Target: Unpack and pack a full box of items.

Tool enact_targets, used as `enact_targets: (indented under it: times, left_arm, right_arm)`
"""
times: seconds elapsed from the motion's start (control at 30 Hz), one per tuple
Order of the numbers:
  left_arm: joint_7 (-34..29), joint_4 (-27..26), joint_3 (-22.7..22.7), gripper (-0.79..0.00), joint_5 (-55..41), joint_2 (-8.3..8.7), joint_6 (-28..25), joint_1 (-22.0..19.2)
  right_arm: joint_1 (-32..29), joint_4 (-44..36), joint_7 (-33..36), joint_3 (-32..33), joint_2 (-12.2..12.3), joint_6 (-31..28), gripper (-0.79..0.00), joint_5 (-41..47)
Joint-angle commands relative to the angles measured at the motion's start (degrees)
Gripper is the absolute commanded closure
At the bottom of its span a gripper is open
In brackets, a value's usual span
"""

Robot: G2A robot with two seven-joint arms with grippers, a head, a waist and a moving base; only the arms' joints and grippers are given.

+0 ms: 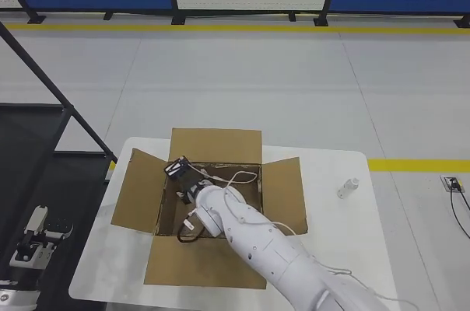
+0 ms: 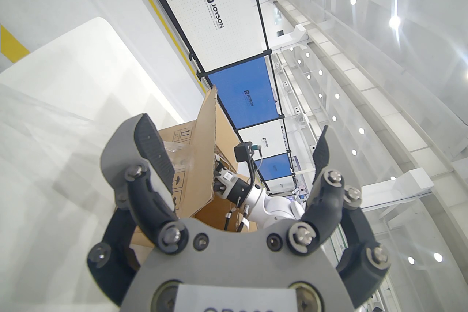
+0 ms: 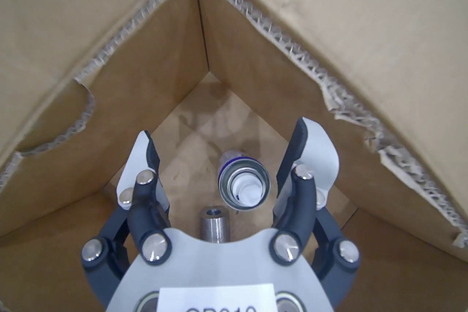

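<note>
Can (image 3: 244,183), seemingly a spray type, upright on the floor of the box (image 3: 292,17) near a corner, just below the spread right gripper (image 3: 223,128). Leave it there, lift the open jaws clear of the 2 walls. Left gripper (image 2: 233,125) spread too, outside the box, holding nothing.

Brown cardboard box (image 1: 215,145), white table (image 1: 345,233), silver can (image 3: 243,182) with blue band

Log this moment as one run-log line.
right gripper open over upright can in box | left gripper open, outside box | small bottle on table beside box
</note>
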Motion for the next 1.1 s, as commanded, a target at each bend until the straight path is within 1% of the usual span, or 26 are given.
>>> enact_targets:
  times: [0.0, 0.03, 0.1, 0.13, 0.23, 0.3, 0.37, 0.47, 0.57, 0.67, 0.8, 0.9, 1.07]
  left_arm:
    - [0.0, 0.0, 0.0, -0.785, 0.0, 0.0, 0.0, 0.0]
    - [0.0, 0.0, 0.0, -0.785, 0.0, 0.0, 0.0, 0.0]
    - [0.0, 0.0, 0.0, -0.785, 0.0, 0.0, 0.0, 0.0]
    - [0.0, 0.0, 0.0, -0.785, 0.0, 0.0, 0.0, 0.0]
    - [0.0, 0.0, 0.0, -0.785, 0.0, 0.0, 0.0, 0.0]
    - [0.0, 0.0, 0.0, -0.785, 0.0, 0.0, 0.0, 0.0]
    - [0.0, 0.0, 0.0, -0.785, 0.0, 0.0, 0.0, 0.0]
    - [0.0, 0.0, 0.0, -0.785, 0.0, 0.0, 0.0, 0.0]
    - [0.0, 0.0, 0.0, -0.785, 0.0, 0.0, 0.0, 0.0]
    - [0.0, 0.0, 0.0, -0.785, 0.0, 0.0, 0.0, 0.0]
    - [0.0, 0.0, 0.0, -0.785, 0.0, 0.0, 0.0, 0.0]
    - [0.0, 0.0, 0.0, -0.785, 0.0, 0.0, 0.0, 0.0]
    - [0.0, 0.0, 0.0, -0.785, 0.0, 0.0, 0.0, 0.0]
  right_arm:
    - [-2.16, -6.43, 0.61, 1.97, 1.85, 1.51, -0.757, -2.84]
    - [-3.63, -10.34, 1.39, 3.51, 3.02, 2.01, -0.785, -4.29]
    - [-7.95, -20.34, 3.85, 7.71, 5.9, 2.47, -0.785, -8.46]
    - [-10.92, -26.54, 6.02, 10.49, 7.52, 1.6, -0.785, -10.65]
    - [-22.48, -47.34, 13.69, 20.52, 12.15, -3.12, -0.785, -18.27]
    - [-30.09, -59.16, 17.25, 27.06, 14.27, -7.22, -0.785, -21.54]
    - [-35.66, -66.87, 18.67, 32.87, 15.57, -10.14, -0.785, -22.31]
    - [-40.28, -72.26, 18.69, 40.48, 16.73, -11.18, -0.785, -23.27]
    - [-42.23, -73.22, 17.34, 46.85, 17.38, -8.73, -0.785, -24.78]
    - [-41.93, -70.57, 16.44, 53.01, 17.91, -5.9, -0.785, -25.29]
    - [-38.18, -61.37, 16.35, 59.01, 18.62, -4.13, -0.785, -25.36]
    - [-34.01, -52.66, 15.97, 61.56, 19.12, -3.37, -0.785, -25.62]
    - [-28.17, -40.53, 15.77, 64.34, 20.1, -4.37, -0.785, -26.27]
